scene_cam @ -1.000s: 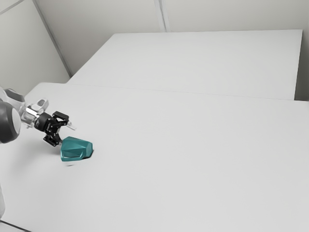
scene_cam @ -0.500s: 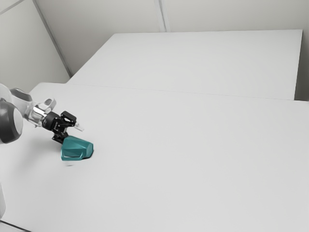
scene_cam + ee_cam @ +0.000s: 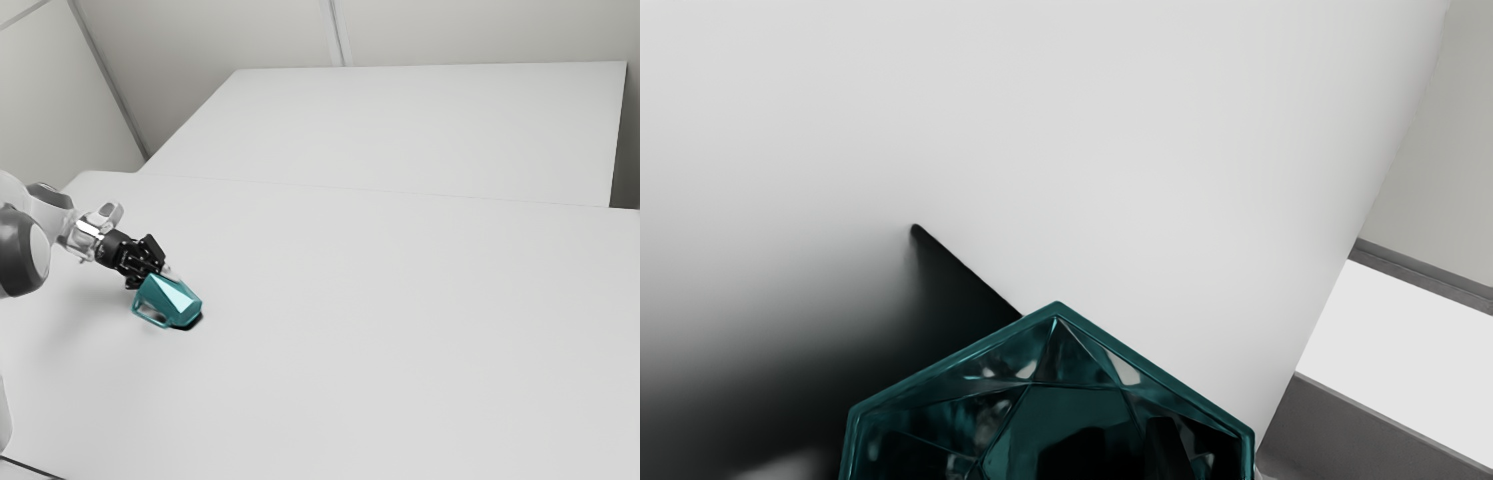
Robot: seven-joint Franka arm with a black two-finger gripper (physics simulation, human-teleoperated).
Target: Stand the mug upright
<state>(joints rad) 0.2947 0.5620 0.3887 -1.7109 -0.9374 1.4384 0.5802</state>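
My white Franka arm [image 3: 15, 195] comes in from the exterior view's left; past its wrist [image 3: 88, 238], my black gripper [image 3: 162, 273] slants down toward that view's right.

Scanning both views right now, and finding no readable text at all! No label, no brand, no number, no sign to call out in either the exterior view or the wrist view, as far as can be told in the darker patches.

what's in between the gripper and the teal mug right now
No separate object: in the exterior view the gripper overlaps the open end of the teal mug, with no bare table showing between them.
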